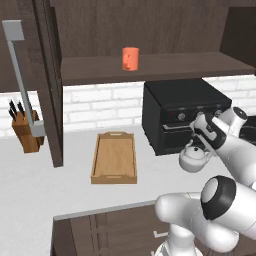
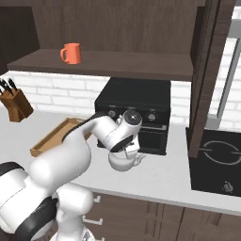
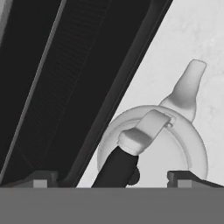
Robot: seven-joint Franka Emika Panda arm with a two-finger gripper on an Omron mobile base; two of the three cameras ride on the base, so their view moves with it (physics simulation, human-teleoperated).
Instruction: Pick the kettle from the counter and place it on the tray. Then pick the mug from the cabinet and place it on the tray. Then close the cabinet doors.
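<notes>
Left base view: your two-finger claw (image 1: 200, 141) sits right above the squat silver-grey metal kettle (image 1: 194, 159), which rests on the light grey-white counter (image 1: 30, 185) in front of the black oven box (image 1: 186, 114). Left of the claw lies the rectangular light-brown wooden tray (image 1: 114, 158); up and left, the small orange-red mug (image 1: 130, 58) stands in the dark brown wall cabinet (image 1: 150, 66).

Right base view: claw (image 2: 126, 150) is over the kettle (image 2: 123, 162), its fingers hidden behind the wrist.

Hand view: you see both dark fingertips (image 3: 41, 179) spread wide, either side of the kettle's (image 3: 183, 144) dark arched handle (image 3: 118, 168), not touching it. Nothing held.
</notes>
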